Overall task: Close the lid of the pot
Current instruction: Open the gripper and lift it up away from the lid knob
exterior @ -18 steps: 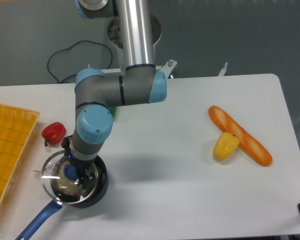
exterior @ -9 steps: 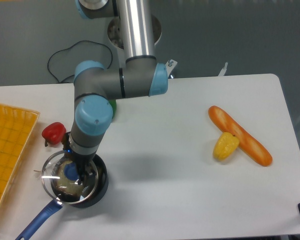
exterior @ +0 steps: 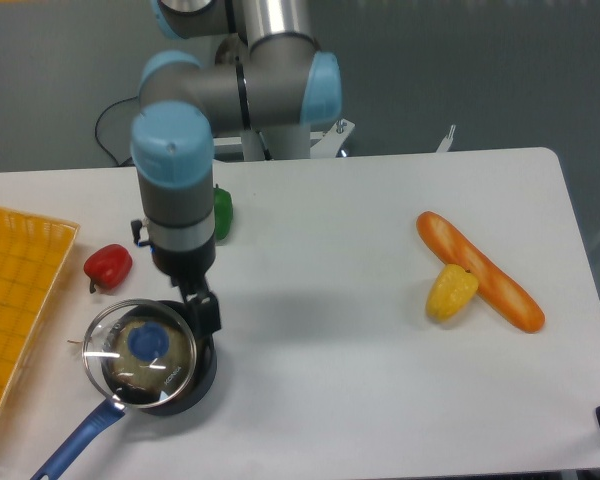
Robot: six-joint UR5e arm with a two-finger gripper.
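The gripper hangs above the rear right edge of the pot, its fingers holding nothing; whether they are spread or closed cannot be told from this angle. One second ago they were down at the blue knob; the arm has since risen clear. The lid rests on the pot at the counter's front left, offset slightly left, blue handle pointing to the front edge. The orange tray lies left, the red pepper and green pepper behind. Bread and corn sit together, right.
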